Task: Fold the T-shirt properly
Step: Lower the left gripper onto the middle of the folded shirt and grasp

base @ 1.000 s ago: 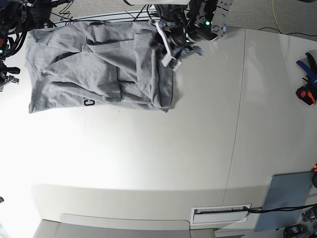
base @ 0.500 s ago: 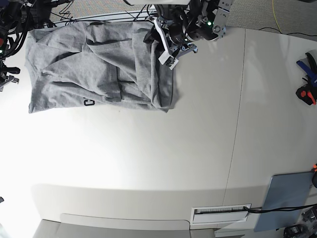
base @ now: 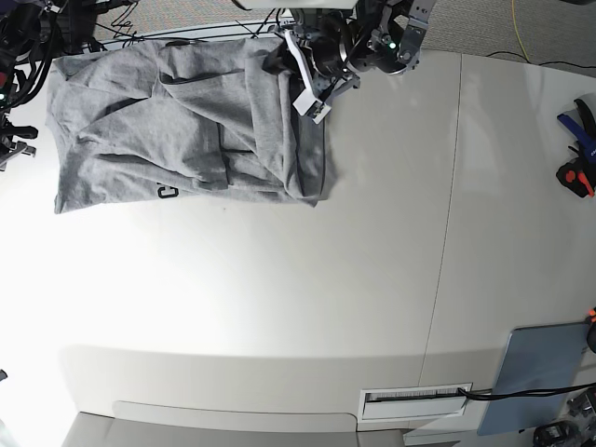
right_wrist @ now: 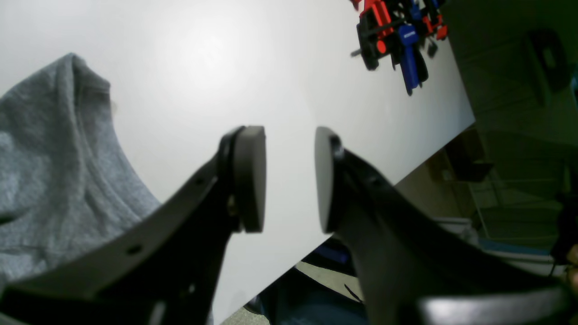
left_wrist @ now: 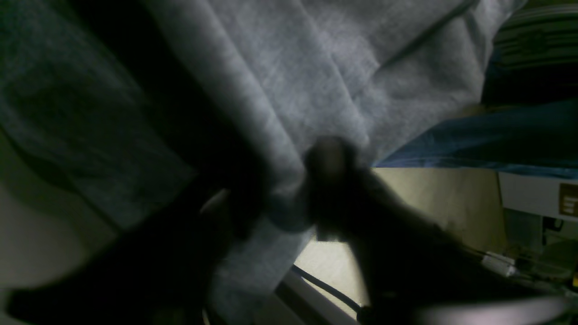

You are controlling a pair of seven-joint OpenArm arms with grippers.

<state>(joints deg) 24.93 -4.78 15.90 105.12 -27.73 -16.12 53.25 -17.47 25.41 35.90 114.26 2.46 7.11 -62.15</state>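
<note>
The heather-grey T-shirt (base: 186,130) lies crumpled and partly folded at the table's far left, with a bit of black lettering (base: 167,193) showing near its front edge. My left gripper (base: 289,70) is over the shirt's far right corner. In the left wrist view its dark fingers (left_wrist: 332,180) are closing on a fold of the grey cloth (left_wrist: 316,67). My right gripper (right_wrist: 289,180) is open and empty above bare table, with the shirt's ribbed edge (right_wrist: 49,158) to its left.
Red and blue clamps (base: 577,154) lie at the table's right edge; others show in the right wrist view (right_wrist: 397,36). A grey-blue pad (base: 545,372) sits at the front right. Cables run along the far edge (base: 214,33). A seam (base: 447,214) crosses the white table.
My left gripper has moved a little, still over the shirt's far right corner. The cloth there has shifted with it.
</note>
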